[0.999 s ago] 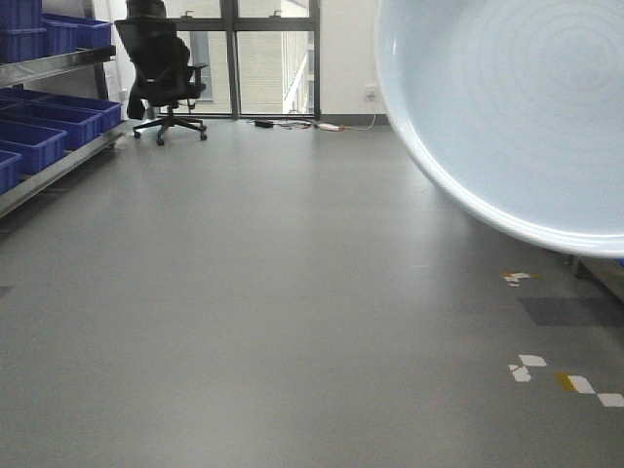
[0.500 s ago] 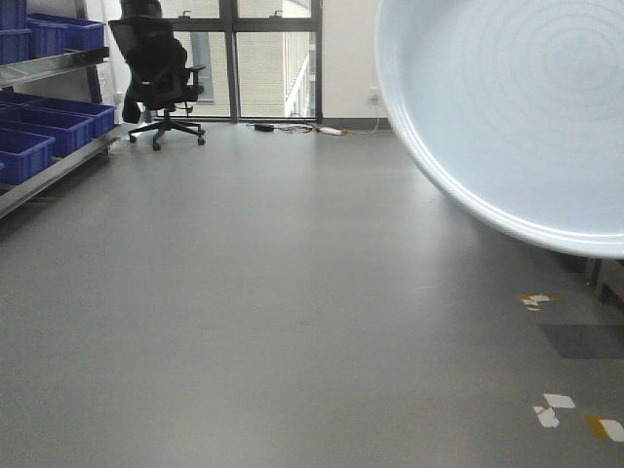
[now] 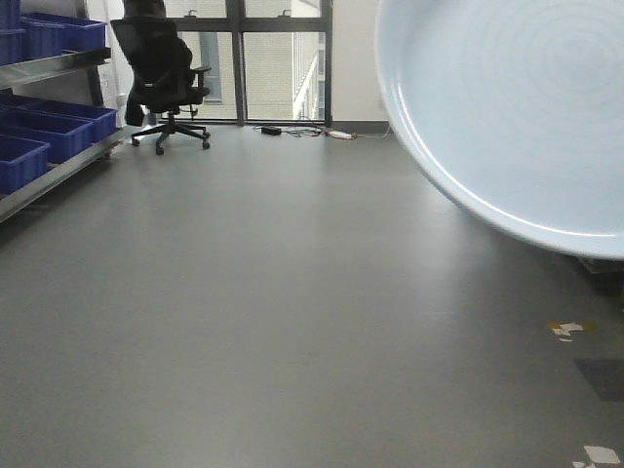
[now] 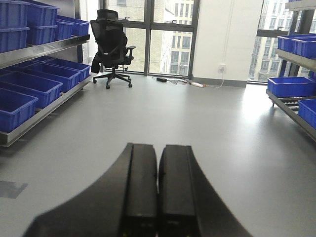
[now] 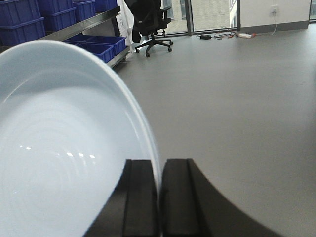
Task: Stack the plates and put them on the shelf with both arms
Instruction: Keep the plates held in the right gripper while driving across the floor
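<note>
A large glossy white plate (image 3: 507, 107) fills the upper right of the front view, held up on edge in the air. In the right wrist view my right gripper (image 5: 159, 170) is shut on the rim of this plate (image 5: 59, 138), one finger on each face. My left gripper (image 4: 158, 153) is shut with nothing between its fingers, hanging over bare grey floor. A steel shelf (image 3: 58, 161) carrying blue crates runs along the left wall; it also shows in the left wrist view (image 4: 44, 49), with another rack (image 4: 291, 106) on the right.
A black office chair (image 3: 161, 73) stands by the far windows, with cables and a power strip (image 3: 312, 132) on the floor beside it. Tape marks (image 3: 567, 330) lie on the grey floor at the right. Blue crates (image 4: 29, 86) fill the racks.
The view has moved forward and turned a little: the floor tape marks slid down and right, and the left rack slipped further out of frame. The plate keeps its place in the right gripper.
</note>
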